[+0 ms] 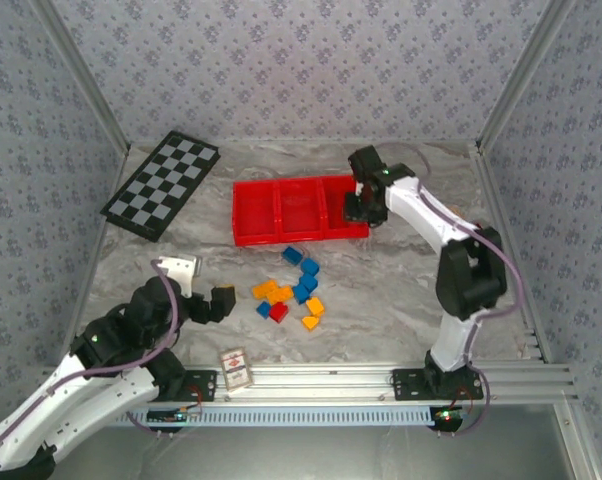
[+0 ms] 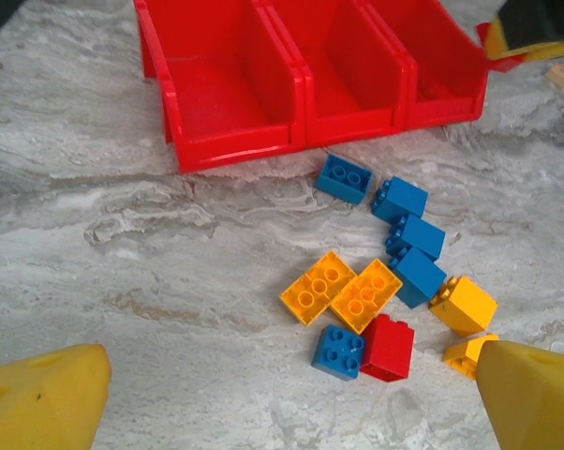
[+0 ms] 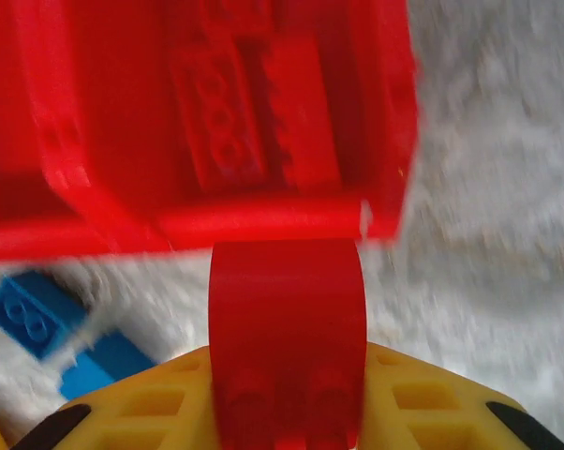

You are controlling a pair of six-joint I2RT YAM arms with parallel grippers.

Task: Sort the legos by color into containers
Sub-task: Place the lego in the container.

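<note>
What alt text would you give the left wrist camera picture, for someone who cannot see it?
Ten loose legos, five blue, four orange-yellow and one red, lie clustered on a marbled grey table close to a red tray with three compartments. The left gripper is open, its yellow fingers in the bottom corners.

1. Blue bricks (image 2: 415, 236): five, all on the table (image 2: 123, 281).
2. Orange-yellow bricks (image 2: 318, 287): four, on the table.
3. Red bricks (image 2: 387, 347): one on the table, one red brick (image 3: 287, 300) pinched in the right gripper (image 3: 287, 380), and what look like three more, blurred, inside the tray.
4. Tray (image 2: 235, 155): one, with three compartments.
5. Checkered board (image 1: 161, 185): one.
6. Card box (image 1: 236, 368): one.
7. Robot arms (image 1: 461, 270): two.
</note>
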